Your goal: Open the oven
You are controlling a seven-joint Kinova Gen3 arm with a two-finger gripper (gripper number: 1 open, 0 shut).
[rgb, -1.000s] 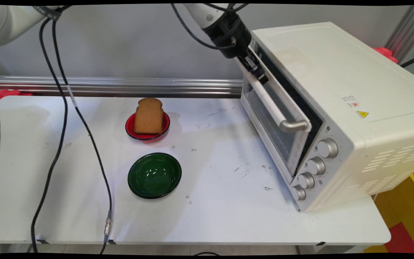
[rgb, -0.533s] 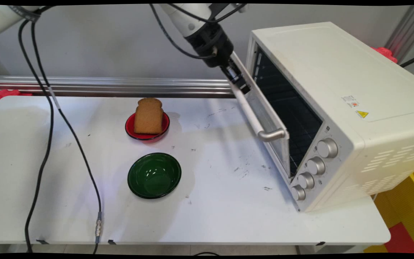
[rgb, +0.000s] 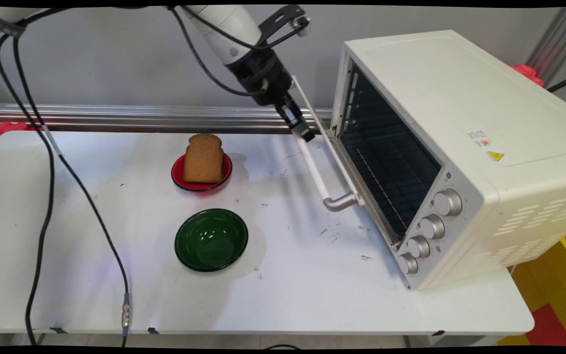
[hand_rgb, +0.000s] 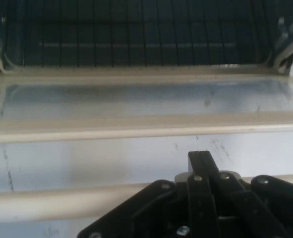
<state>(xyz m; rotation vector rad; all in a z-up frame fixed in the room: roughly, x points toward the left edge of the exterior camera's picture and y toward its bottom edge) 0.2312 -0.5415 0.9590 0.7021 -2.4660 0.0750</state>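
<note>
One claw (rgb: 303, 133) at handle (rgb: 318, 174) | oven door (rgb: 334, 155) tilted open

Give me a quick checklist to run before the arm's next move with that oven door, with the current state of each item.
1. End effector at the door handle: ok.
2. Grip closed on the handle: no.
3. Oven door well open: ok, rack visible inside.
4. Table under the door free of objects: ok.
5. Bread in the red bowl away from the door: ok.
6. Green bowl away from the door: ok.
</note>
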